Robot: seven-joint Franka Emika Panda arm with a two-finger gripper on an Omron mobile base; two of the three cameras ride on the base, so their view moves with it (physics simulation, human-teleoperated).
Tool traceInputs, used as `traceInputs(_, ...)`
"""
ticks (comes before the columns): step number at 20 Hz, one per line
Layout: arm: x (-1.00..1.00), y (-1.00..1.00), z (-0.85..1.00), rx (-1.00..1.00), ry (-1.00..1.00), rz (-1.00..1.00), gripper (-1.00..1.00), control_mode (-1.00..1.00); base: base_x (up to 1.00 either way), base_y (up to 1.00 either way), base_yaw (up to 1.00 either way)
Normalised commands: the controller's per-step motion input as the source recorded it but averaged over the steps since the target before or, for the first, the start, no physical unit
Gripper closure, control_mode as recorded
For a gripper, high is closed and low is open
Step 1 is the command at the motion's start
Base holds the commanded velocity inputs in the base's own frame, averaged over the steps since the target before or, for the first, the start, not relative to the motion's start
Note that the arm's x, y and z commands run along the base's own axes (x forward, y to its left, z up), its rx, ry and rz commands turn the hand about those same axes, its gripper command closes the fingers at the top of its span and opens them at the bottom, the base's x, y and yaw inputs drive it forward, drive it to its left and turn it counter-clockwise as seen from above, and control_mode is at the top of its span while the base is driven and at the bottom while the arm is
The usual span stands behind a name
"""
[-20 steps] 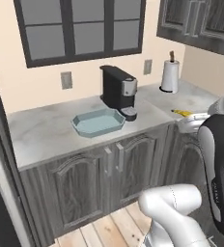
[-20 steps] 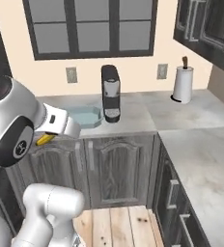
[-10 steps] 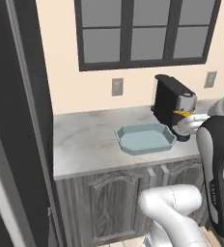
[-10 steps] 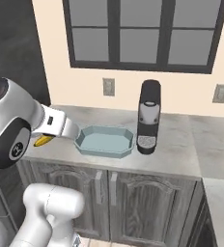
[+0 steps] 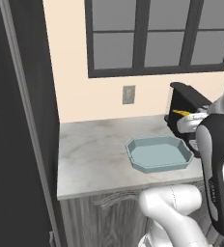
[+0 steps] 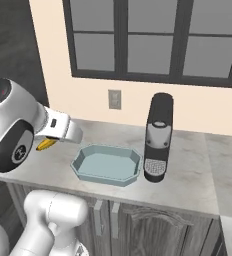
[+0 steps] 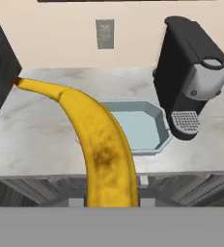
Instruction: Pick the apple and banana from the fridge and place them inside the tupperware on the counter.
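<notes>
The jaws are closed on the banana (image 7: 102, 144), which is held in the air before the counter (image 7: 32, 130). Its long axis runs from 6 o'clock up toward 10 o'clock in the hand view. The tupperware (image 7: 155, 126) lies on the counter behind it, toward 1 o'clock, so I think the fruit must travel forward and a little right
</notes>
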Motion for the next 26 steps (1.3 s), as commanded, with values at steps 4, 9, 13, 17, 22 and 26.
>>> traceInputs(4, 0.42, -0.20, -0.24, 0.00, 0.15, 0.59, 1.00, -1.00, 0.00, 0.00, 0.00)
traceInputs(9, 0.41, -0.20, -0.34, -0.13, 0.29, 0.77, 1.00, -1.00, 0.00, 0.00, 0.00)
traceInputs(13, 0.22, -0.09, -0.47, -0.25, 0.05, 0.53, 1.00, -1.00, 0.00, 0.00, 0.00)
traceInputs(17, 0.11, -0.01, -0.47, -0.39, -0.04, 0.29, 1.00, -1.00, 0.00, 0.00, 0.00)
traceInputs(22, 0.20, 0.00, -0.39, -0.18, 0.00, 0.02, 1.00, -1.00, 0.00, 0.00, 0.00)
traceInputs(26, 0.52, 0.00, -0.30, -0.07, 0.00, 0.00, 1.00, -1.00, 0.00, 0.00, 0.00)
